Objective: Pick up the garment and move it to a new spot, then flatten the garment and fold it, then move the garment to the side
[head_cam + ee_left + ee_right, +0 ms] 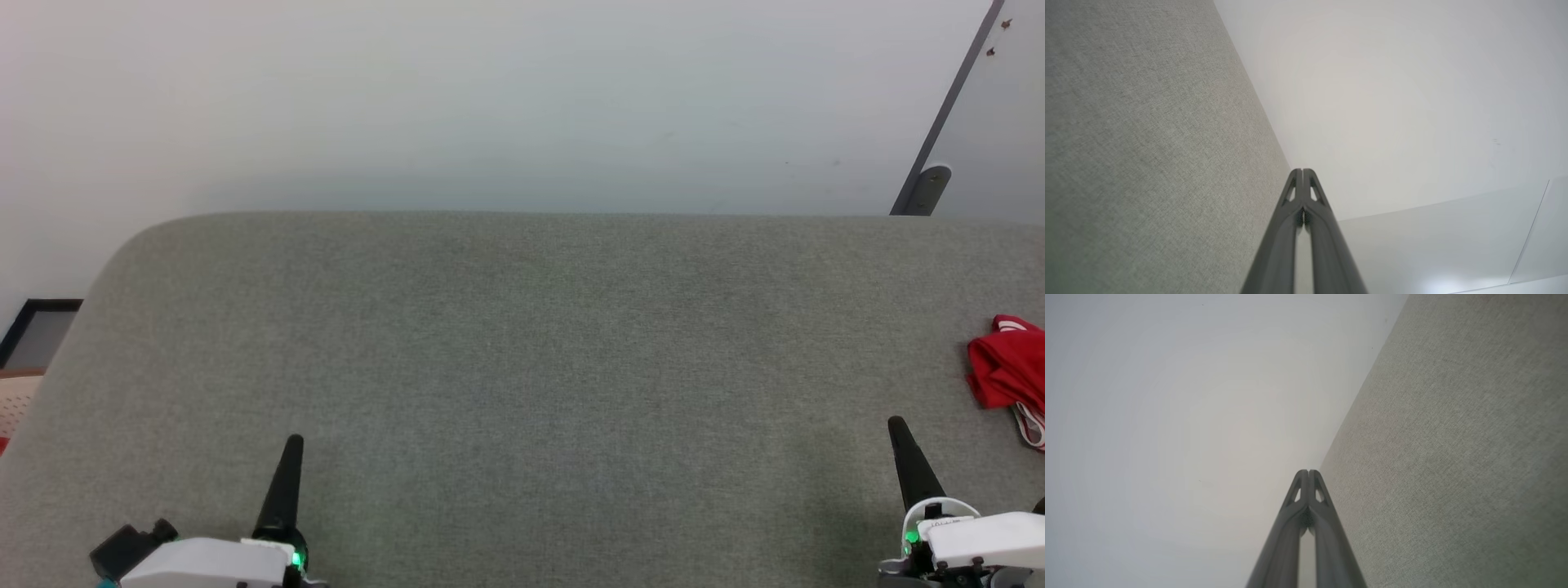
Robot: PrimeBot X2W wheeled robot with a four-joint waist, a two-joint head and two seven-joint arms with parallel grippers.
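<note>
Grippers: left gripper [292, 447] and right gripper [898, 426] are pressed together, empty
Risk: garment [1006, 367], bunched far right on the grey surface [522, 343], could be shoved further right if reached unopened

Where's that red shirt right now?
In the head view, the garment lies bunched on the grey surface at the picture's right edge, just beyond the right hand.

The garment [1008, 367], a bright-red top with white-and-red stripe trim, lay crumpled at the grey surface's right edge.
</note>
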